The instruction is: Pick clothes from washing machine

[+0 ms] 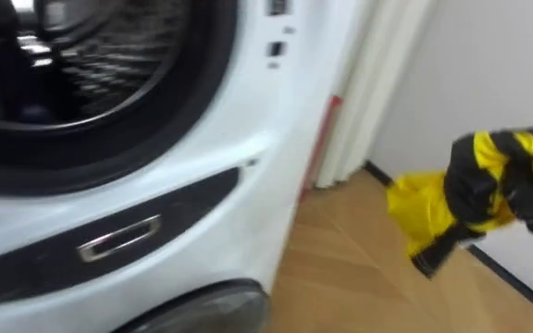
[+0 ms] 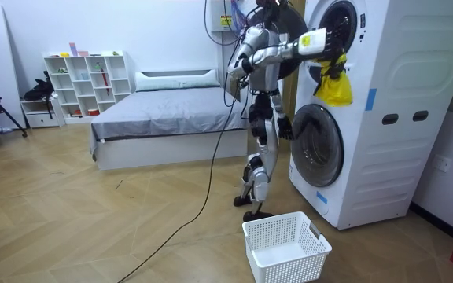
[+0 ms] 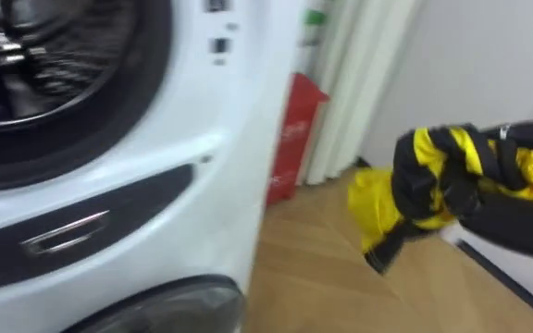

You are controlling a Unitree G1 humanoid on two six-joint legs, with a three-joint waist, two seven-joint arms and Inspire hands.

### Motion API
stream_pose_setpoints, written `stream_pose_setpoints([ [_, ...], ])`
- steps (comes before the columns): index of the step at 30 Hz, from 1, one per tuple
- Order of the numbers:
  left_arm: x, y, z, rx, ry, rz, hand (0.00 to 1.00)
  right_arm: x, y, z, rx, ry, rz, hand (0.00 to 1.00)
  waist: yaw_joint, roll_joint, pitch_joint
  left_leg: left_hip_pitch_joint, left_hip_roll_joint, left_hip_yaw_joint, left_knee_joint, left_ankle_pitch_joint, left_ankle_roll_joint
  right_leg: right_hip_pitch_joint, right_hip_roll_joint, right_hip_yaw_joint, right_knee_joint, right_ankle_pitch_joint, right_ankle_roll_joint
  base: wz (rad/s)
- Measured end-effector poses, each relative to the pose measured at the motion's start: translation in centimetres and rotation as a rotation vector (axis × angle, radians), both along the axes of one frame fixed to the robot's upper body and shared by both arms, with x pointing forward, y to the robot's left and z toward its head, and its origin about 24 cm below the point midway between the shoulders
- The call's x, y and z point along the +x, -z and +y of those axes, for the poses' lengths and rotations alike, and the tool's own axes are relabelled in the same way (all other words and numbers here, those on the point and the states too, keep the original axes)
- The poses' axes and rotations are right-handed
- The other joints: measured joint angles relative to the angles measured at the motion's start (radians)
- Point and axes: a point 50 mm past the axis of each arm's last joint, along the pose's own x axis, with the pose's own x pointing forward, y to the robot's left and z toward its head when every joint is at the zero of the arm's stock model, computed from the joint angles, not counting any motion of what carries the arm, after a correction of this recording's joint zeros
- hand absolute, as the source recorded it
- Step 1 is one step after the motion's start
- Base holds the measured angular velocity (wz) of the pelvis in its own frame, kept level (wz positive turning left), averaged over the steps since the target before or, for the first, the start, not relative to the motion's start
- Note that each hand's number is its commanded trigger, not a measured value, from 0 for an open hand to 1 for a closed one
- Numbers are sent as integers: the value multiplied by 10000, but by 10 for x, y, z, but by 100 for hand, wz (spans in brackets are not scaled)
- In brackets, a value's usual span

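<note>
Squarely before the white washing machine, whose dark drum fills the upper left of the frame, stands the robot. A white basket sits on the floor at lower centre of the room view. At right, the yellow garment hangs bunched in the right hand, which is clenched around it. The left hand hangs at the robot's side.

No legible txt on washing machine (panel marks blurred).
</note>
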Motion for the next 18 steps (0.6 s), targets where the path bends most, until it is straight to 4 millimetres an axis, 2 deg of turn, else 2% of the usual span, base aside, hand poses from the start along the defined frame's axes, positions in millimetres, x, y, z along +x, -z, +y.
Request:
stream_pose_setpoints([
  [4,11,4,-13,-399,394,56,0,2,23,3,900,-39,692,100,-151,234,24,-106,-7,429,10,-1,-1,-261,101,438,47,63,48,-33],
  [5,13,4,-15,-465,529,55,0,4,31,6,1144,-110,964,100,-149,274,9,-152,-8,535,16,-1,-1,-358,132,560,82,83,62,-28],
  [7,16,5,-19,-562,746,45,0,7,48,7,1521,-169,1556,100,-196,404,79,-171,-12,721,69,-1,-1,-385,145,733,72,106,84,-24],
  [8,17,5,-22,-631,980,81,0,7,63,8,1732,-69,2133,100,-214,578,23,-262,-12,775,96,-1,-1,-482,159,810,29,136,113,-22],
  [9,17,6,-24,-673,1089,112,0,7,72,7,1874,21,2429,100,-242,644,-17,-321,-13,774,98,-1,-1,-522,152,849,-18,156,123,-19],
  [10,20,7,-29,-779,1277,99,0,4,90,6,2202,329,3082,100,-255,729,-30,-365,-35,777,103,-1,-1,-581,152,930,-9,166,137,-19],
  [11,20,8,-33,-908,1368,137,0,1,105,4,2351,601,3677,100,-254,918,-59,-448,-59,786,102,-1,-1,-711,166,1029,14,175,159,-25],
  [12,20,8,-34,-971,1370,147,0,0,111,4,2366,726,3939,100,-262,1013,-58,-503,-69,783,107,-1,0,-788,172,1051,40,181,168,-28],
  [14,22,8,-35,-1010,1395,95,0,-9,140,-3,2514,1440,5021,100,-337,1270,-52,-744,-70,762,193,-1,0,-1066,193,1046,269,182,168,-13],
  [18,27,7,-35,-1055,1454,-111,0,-24,170,-11,2668,2415,6182,100,-360,1507,1,-1093,-70,709,229,-1,0,-1456,227,1052,447,182,168,-2],
])
